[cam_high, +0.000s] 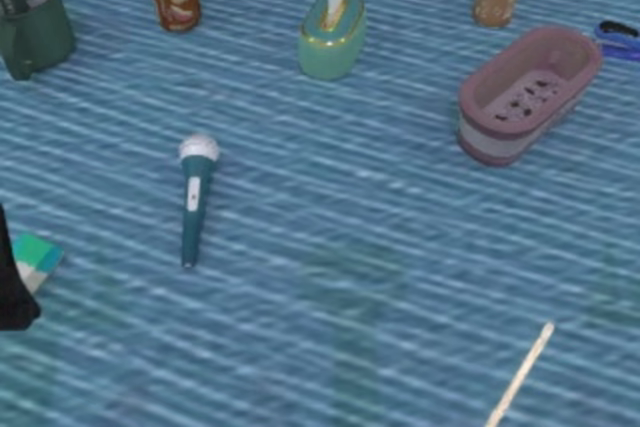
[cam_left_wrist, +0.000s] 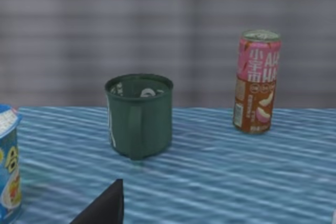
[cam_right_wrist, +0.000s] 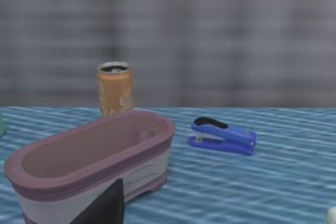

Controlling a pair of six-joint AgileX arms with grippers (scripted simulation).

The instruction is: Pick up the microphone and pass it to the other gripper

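My left gripper [cam_high: 15, 292] sits at the table's left edge, finger spread not discernible, holding nothing, with the microphone [cam_high: 195, 197] lying flat off to its right, likely light, rigid, best pinched mid-handle.

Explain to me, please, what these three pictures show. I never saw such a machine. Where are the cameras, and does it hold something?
This is a simulated robot with two arms at a table with a blue cloth. One picture looks down from above; the other two come from cameras on each arm's wrist. The dark shape at the top view's left edge is the left arm; only a black tip of the left hand and of the right hand shows. On the table lie a microphone, a green mug, a red can, an orange can, a tissue holder, a pink tub, a blue stapler and a wooden stick. Nothing is held yet; the microphone lies untouched.
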